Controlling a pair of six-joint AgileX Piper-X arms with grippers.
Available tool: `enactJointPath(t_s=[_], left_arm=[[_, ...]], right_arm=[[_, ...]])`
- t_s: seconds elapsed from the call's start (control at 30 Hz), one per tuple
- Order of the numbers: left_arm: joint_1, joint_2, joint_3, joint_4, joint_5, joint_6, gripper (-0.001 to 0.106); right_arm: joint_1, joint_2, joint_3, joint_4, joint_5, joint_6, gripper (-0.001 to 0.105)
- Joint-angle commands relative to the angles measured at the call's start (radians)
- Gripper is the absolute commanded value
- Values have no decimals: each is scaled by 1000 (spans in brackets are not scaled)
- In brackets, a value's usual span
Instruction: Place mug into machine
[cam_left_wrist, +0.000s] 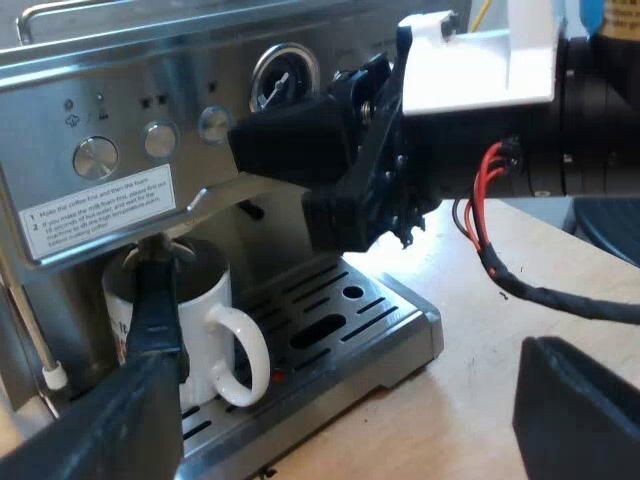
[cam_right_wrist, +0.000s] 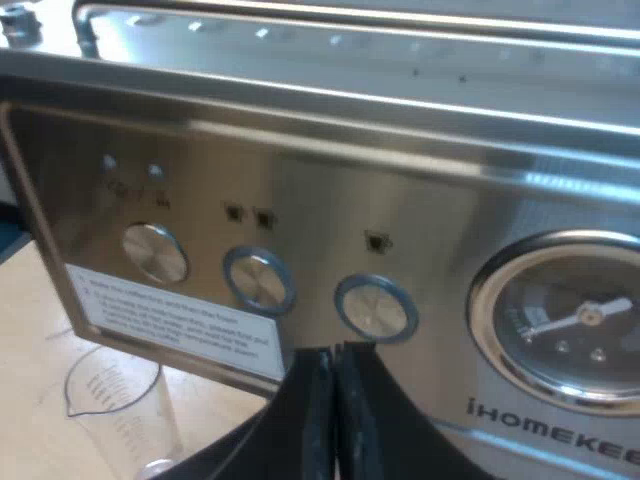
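Left gripper (cam_left_wrist: 340, 350) is wide open, empty; right gripper (cam_right_wrist: 335, 410) is closed on nothing.
White ceramic mug (cam_left_wrist: 205, 295) stands on the steel espresso machine's (cam_right_wrist: 400, 200) slotted drip tray (cam_left_wrist: 400, 330).

The left gripper (cam_left_wrist: 345, 308), w/ two black fingers (cam_left_wrist: 110, 420), is shown wide open, fingers well apart. The right gripper (cam_right_wrist: 335, 405), also w/ two black fingers, is pictured w/ tips pressed together. The right arm (cam_left_wrist: 480, 140), black w/ white housing, is extended roughly level.

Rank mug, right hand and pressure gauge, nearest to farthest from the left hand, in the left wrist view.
1. mug, on the drip tray, beside a finger of the left hand.
2. right hand, at the machine's front.
3. pressure gauge, behind the right hand.
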Motion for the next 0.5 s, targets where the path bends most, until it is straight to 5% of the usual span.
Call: enactJointPath(t_s=[0.03,0.5], left_arm=[[-5,5,-9,-33,9,-11,70],[-5,7,-9,-33,24,-11,70]], right_arm=[[-9,-4,-14,-14,-17,4,0],[-9,32,-14,-61,-32,4,0]])
